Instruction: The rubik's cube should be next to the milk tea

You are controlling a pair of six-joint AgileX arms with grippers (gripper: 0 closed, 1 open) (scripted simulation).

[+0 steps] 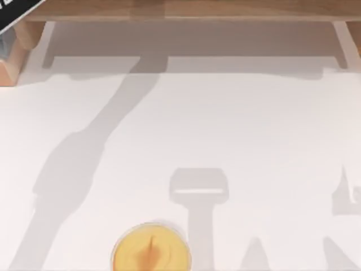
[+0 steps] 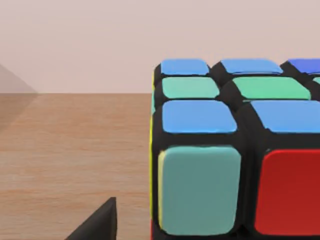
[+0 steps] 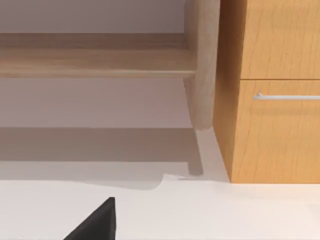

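The rubik's cube (image 2: 235, 165) looms close in the left wrist view, resting on a wooden surface (image 2: 75, 150). Its squares are blue, green, teal and red between black edges, with a yellow sliver on one side. A black part of my left gripper (image 2: 97, 225) juts in beside the cube, apart from it. The milk tea (image 1: 150, 249) stands at the near edge of the white table (image 1: 237, 124), left of centre, creamy yellow with an orange streak. A black part of my right gripper (image 3: 95, 222) hangs over the white tabletop.
A wooden shelf (image 1: 180, 10) runs along the table's far side. A black arm part (image 1: 17, 12) shows at the far left corner. In the right wrist view, a wooden cabinet (image 3: 280, 125) with a drawer handle (image 3: 287, 96) stands beside a post (image 3: 202, 65).
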